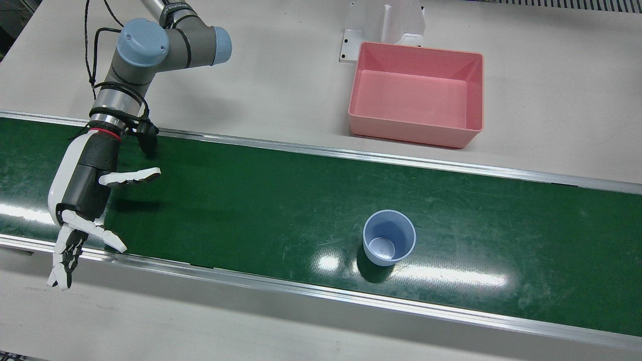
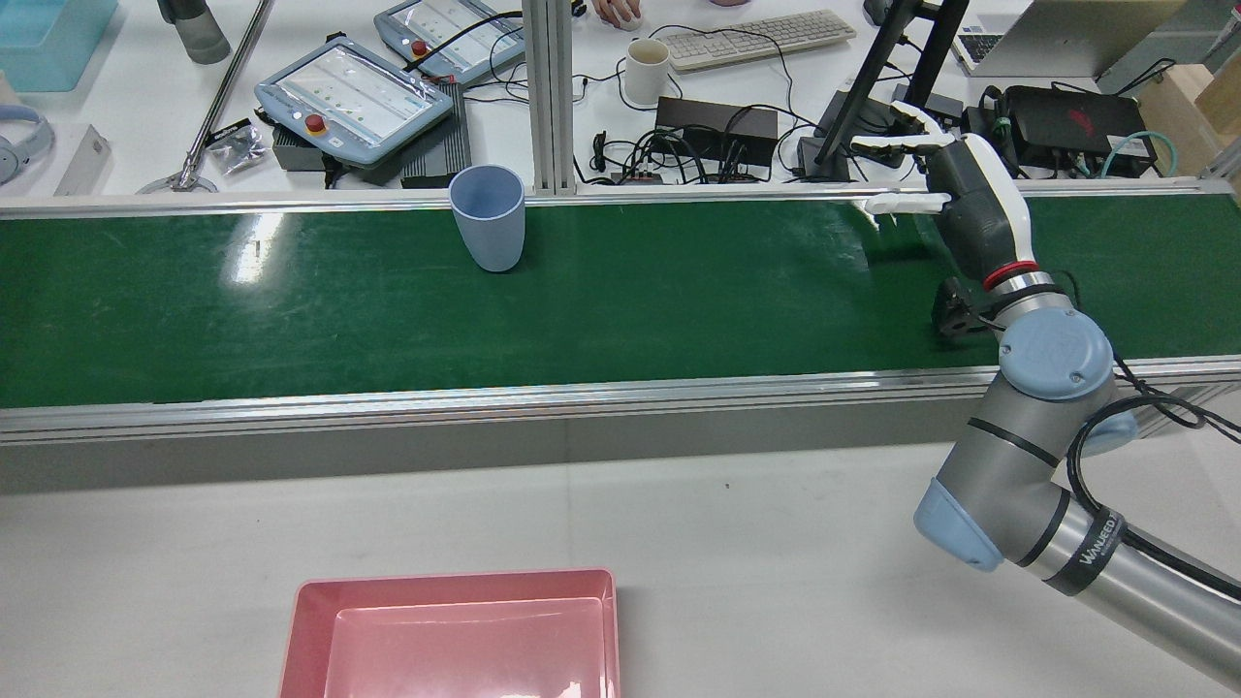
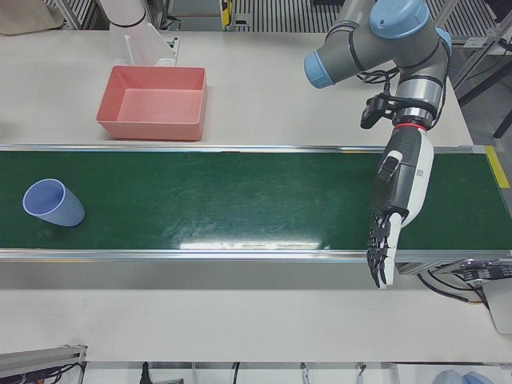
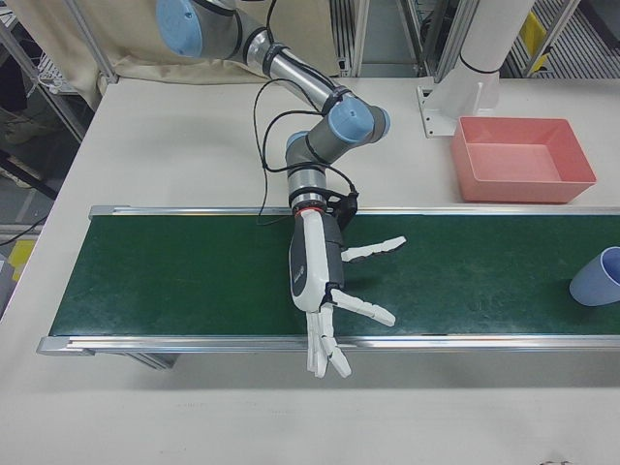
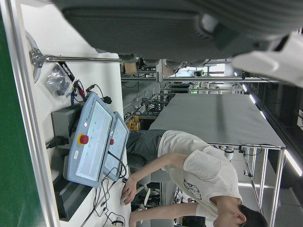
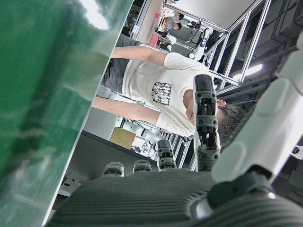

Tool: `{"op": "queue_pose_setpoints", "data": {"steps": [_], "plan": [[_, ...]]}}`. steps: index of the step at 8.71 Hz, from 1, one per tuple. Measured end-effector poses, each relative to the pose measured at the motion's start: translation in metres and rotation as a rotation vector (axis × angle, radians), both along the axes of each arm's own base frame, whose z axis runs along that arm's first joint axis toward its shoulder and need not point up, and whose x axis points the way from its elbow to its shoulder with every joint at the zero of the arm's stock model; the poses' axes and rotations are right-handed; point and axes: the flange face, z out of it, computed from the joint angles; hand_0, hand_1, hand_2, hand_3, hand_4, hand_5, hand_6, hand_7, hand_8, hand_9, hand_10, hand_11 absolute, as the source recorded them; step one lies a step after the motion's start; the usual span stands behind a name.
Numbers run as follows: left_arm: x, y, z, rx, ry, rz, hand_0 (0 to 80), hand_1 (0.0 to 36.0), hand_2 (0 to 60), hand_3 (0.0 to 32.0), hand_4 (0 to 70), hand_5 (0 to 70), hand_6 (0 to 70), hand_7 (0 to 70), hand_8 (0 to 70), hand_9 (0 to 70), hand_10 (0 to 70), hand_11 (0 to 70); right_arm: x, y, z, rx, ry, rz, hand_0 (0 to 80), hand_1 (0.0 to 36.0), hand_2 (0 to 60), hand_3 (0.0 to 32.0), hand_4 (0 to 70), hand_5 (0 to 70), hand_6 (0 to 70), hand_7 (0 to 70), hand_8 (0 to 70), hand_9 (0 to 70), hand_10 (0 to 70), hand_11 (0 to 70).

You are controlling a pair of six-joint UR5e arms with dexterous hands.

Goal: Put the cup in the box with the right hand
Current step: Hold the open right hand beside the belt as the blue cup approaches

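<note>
One cup (image 1: 389, 244) (upright) on belt (image 1: 251, 200), box (image 1: 418, 95) beyond rail.

Robotics lab: conveyor belt (image 1: 251, 200), teach pendants (image 2: 354, 97).

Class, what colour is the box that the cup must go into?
Pink. The box shows best in the front view, open and empty, beyond the green belt.

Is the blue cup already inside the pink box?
No, the blue cup stands upright on the green belt, apart from the empty pink box.
</note>
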Motion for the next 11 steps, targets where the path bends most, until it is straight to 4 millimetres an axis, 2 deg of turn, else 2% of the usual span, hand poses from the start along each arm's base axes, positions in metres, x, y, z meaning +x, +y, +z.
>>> {"op": "queue_pose_setpoints", "data": {"steps": [2,5,9,11], "plan": [[0.0000,0.0001,0.0001,-0.001,0.000,0.000,0.0,0.0,0.0,0.0,0.0,0.0,0.0,0.0,0.0,0.0,0.0,0.0,0.0014,0.0014,0.0006,-0.003,0.004,0.000,46.3,0.0,0.0,9.4,41.6,0.1,1.3,17.9,0.0,2.1,0.0,0.0],[0.0001,0.0001,0.0001,-0.001,0.000,0.001,0.0,0.0,0.0,0.0,0.0,0.0,0.0,0.0,0.0,0.0,0.0,0.0,0.0028,0.0038,0.0081,-0.015,0.021,-0.001,46.4,0.0,0.0,8.4,44.3,0.0,1.5,18.5,0.0,2.3,0.0,0.0],[0.0000,0.0001,0.0001,-0.001,0.000,0.001,0.0,0.0,0.0,0.0,0.0,0.0,0.0,0.0,0.0,0.0,0.0,0.0,-0.0013,0.0043,0.0057,-0.013,0.023,-0.007,46.4,0.0,0.0,8.0,45.2,0.0,1.7,19.3,0.0,2.4,0.0,0.0],[0.0001,0.0001,0.0001,-0.001,0.000,0.001,0.0,0.0,0.0,0.0,0.0,0.0,0.0,0.0,0.0,0.0,0.0,0.0,-0.0039,0.0048,0.0022,-0.007,0.022,-0.011,46.4,0.0,0.0,8.8,43.2,0.0,1.5,18.5,0.0,2.3,0.0,0.0]]}}
